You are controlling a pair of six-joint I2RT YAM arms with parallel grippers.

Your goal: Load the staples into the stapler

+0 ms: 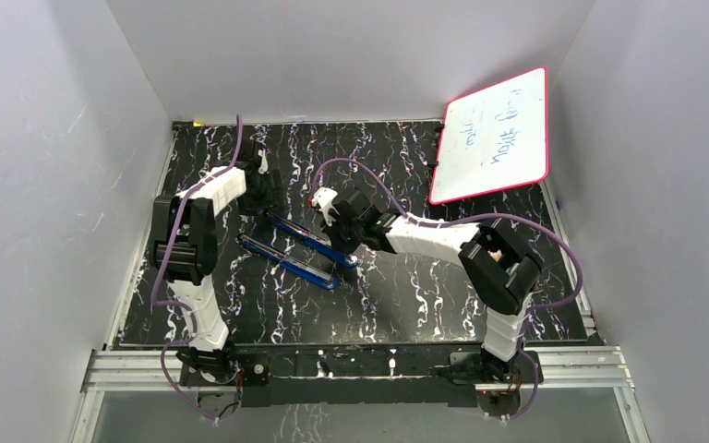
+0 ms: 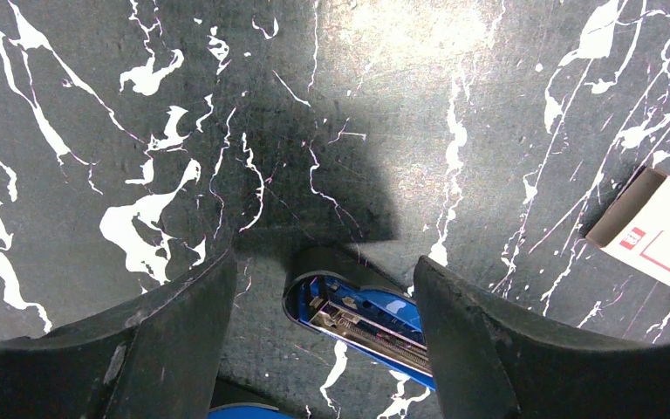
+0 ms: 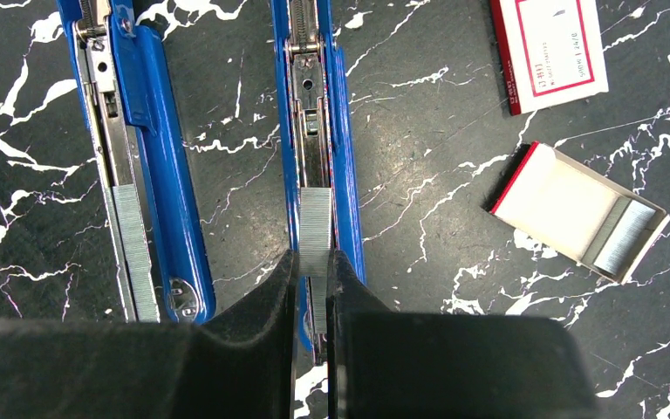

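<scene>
1. A black table (image 1: 425, 295) with white marble veining.
2. A blue stapler (image 3: 161, 175) lies opened flat.
3. A second blue stapler (image 3: 345, 175) lies parallel, just beside it.
4. A red-and-white box sleeve (image 3: 551, 48).
5. An open cardboard tray (image 3: 541, 196) near the sleeve.
6. A red-edged whiteboard (image 1: 494, 134) leans at the far right corner.

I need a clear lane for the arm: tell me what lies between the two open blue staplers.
Nothing but bare marbled table. The right wrist view shows it running between the left-hand stapler and the right-hand stapler.
</scene>
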